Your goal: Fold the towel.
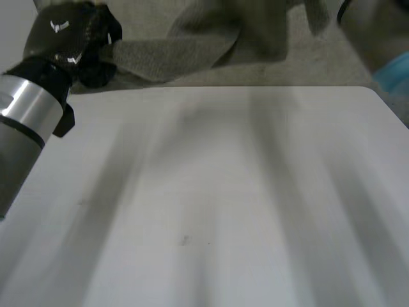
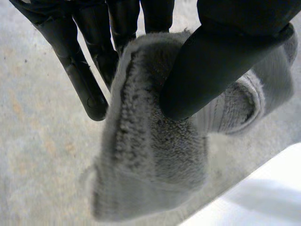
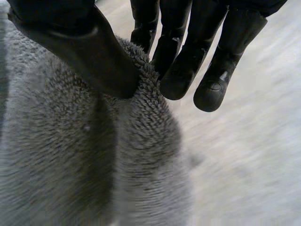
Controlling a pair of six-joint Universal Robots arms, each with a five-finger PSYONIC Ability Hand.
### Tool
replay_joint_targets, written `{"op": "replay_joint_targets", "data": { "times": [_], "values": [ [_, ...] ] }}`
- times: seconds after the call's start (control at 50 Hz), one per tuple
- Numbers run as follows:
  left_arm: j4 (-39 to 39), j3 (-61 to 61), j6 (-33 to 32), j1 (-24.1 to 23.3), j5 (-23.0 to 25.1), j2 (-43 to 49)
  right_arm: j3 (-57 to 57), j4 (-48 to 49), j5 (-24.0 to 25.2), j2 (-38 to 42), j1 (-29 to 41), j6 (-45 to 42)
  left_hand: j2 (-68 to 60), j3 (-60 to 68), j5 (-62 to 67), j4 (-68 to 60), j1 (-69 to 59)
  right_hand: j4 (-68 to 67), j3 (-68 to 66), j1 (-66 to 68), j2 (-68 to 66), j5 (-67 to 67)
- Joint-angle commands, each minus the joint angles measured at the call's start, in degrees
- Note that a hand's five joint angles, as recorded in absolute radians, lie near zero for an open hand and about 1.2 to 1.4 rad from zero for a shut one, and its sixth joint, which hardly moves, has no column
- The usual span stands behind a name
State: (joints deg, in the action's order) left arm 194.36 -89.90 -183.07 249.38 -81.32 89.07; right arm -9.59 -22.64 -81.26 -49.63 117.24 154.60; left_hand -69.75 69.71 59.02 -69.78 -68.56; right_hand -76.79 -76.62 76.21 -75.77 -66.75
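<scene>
Pinching a bunched fold of the grey towel (image 2: 150, 160) between thumb and fingers, the left hand (image 2: 221, 61) holds the cloth in the air high above the white table (image 2: 263, 197), with a pale surface behind it. In the head view the left hand (image 1: 73, 41) appears by the table's (image 1: 211, 192) far left corner, and the towel (image 1: 192, 38) stretches from it across toward the right arm (image 1: 377, 32), sagging in loose folds above the tabletop. In the right wrist view the right hand (image 3: 94, 52) clamps the towel (image 3: 70, 155) too, thumb pressing the pile against the fingers (image 3: 178, 75); the rest of the cloth hangs beneath the palm. Whether either grip is on a corner or an edge cannot be told.
</scene>
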Motion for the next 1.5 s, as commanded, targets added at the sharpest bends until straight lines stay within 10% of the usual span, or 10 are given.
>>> {"op": "replay_joint_targets", "data": {
  "times": [0.02,0.46,1.04,1.26,1.5],
  "values": [
    [0.50,-10.27,-0.53,-0.21,-0.07,2.85,-18.85,-6.18,6.11,-0.03,0.27,-7.19,-10.25,10.29,10.98,-10.22,-11.44,-3.21,-3.38,3.79,-4.23,-3.25],
    [0.06,-24.00,-12.84,4.27,0.02,2.25,-60.53,-3.21,8.57,-6.79,4.31,-15.91,-10.25,10.29,10.98,-10.22,-11.44,-3.21,-3.38,3.79,-4.23,-3.25],
    [-9.09,-20.57,-5.11,3.39,3.80,-17.79,-63.89,-0.91,8.93,-35.63,-5.01,-15.56,-10.25,10.29,10.98,-10.22,-11.44,-3.21,-3.38,3.79,-4.23,-3.25],
    [-7.24,-19.87,-2.64,4.27,3.89,-8.74,-48.33,-4.43,8.05,-16.55,-3.51,-15.65,-10.25,10.29,10.98,-10.22,-11.44,-3.21,-3.38,3.79,-4.23,-3.25],
    [-2.49,-13.11,-2.82,3.92,1.96,10.84,-6.55,-3.38,-1.96,19.00,2.46,-16.35,-10.25,10.29,10.98,-10.22,-11.44,-3.21,-3.38,3.79,-4.23,-3.25]
  ]
}}
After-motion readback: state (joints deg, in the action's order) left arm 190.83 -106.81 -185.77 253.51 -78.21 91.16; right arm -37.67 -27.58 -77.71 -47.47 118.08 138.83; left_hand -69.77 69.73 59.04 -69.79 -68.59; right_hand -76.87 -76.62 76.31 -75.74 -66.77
